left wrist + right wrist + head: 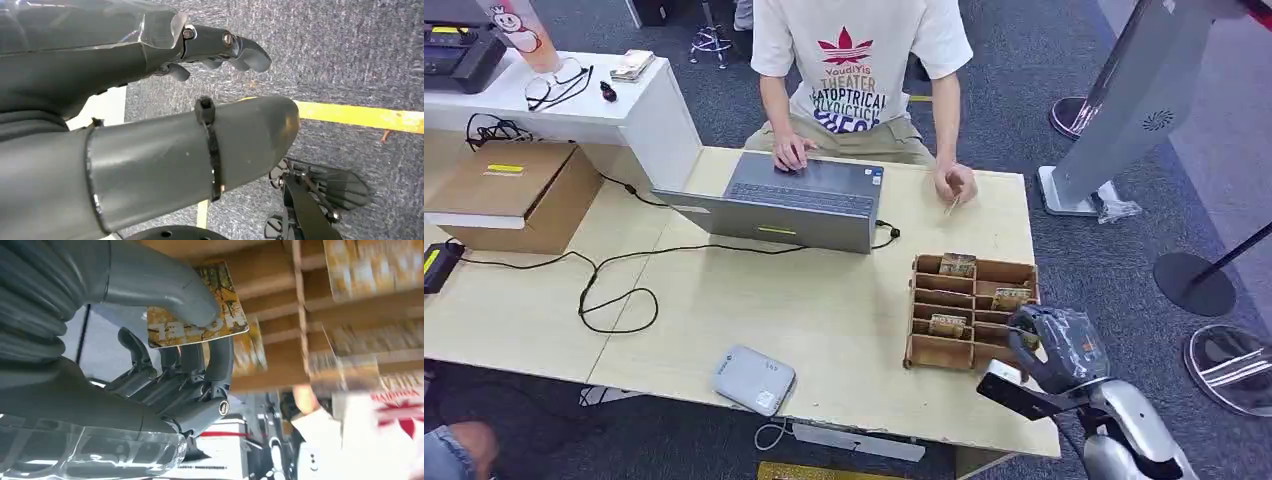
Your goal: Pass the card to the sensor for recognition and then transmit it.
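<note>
My right hand (1052, 340) hovers at the near right corner of the wooden card rack (934, 352). In the right wrist view the right hand (165, 375) pinches a yellow-and-brown card (220, 322) between thumb and fingers, just off the rack's slots (280, 315). The grey card sensor (753, 380) lies flat near the table's front edge, left of the rack. My left hand (150, 110) hangs over the carpeted floor with its fingers apart and nothing in it.
A person sits across the table, one hand on an open laptop (784, 205), the other hand (954, 185) holding a small card. Black cables (614, 290) trail across the left of the table. A cardboard box (509, 195) stands at the far left.
</note>
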Robot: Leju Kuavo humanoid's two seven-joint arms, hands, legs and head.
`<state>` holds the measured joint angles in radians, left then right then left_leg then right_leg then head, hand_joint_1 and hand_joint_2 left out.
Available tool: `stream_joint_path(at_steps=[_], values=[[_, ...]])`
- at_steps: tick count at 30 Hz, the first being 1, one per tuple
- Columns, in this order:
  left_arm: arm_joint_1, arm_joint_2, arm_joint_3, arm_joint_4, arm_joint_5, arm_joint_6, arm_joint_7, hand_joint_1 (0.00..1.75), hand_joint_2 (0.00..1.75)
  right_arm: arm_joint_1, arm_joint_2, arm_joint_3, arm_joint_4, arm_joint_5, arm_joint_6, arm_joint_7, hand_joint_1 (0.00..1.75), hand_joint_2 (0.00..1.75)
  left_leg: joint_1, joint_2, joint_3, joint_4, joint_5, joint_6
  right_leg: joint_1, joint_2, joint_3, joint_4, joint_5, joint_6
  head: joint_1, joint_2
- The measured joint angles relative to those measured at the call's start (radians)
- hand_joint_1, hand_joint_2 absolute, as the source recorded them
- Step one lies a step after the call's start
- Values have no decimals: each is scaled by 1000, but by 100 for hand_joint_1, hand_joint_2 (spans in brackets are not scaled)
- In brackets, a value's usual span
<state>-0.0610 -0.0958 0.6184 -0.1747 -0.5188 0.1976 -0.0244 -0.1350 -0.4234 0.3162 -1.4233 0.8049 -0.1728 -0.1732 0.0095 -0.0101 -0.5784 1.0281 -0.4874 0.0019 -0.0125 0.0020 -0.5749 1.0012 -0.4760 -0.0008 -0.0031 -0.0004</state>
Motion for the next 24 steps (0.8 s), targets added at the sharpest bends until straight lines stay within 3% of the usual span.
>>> stream_joint_path(at_steps=[9,17,24], values=[[-9,0,-1,0,-16,0,14,0,0,-137,-3,3,6,-55,46,-58,148,175,0,0,0,0,0,0,0,0,0,0,0,0,0,0],[-15,0,-1,0,-19,5,26,0,0,-345,-3,43,43,-147,174,-92,145,175,0,0,0,1,1,0,0,0,0,0,1,0,0,0],[-15,0,-1,0,-19,5,26,0,0,-424,-3,77,76,-159,183,-95,145,175,0,-1,-1,1,1,0,0,-1,1,0,1,0,0,0]])
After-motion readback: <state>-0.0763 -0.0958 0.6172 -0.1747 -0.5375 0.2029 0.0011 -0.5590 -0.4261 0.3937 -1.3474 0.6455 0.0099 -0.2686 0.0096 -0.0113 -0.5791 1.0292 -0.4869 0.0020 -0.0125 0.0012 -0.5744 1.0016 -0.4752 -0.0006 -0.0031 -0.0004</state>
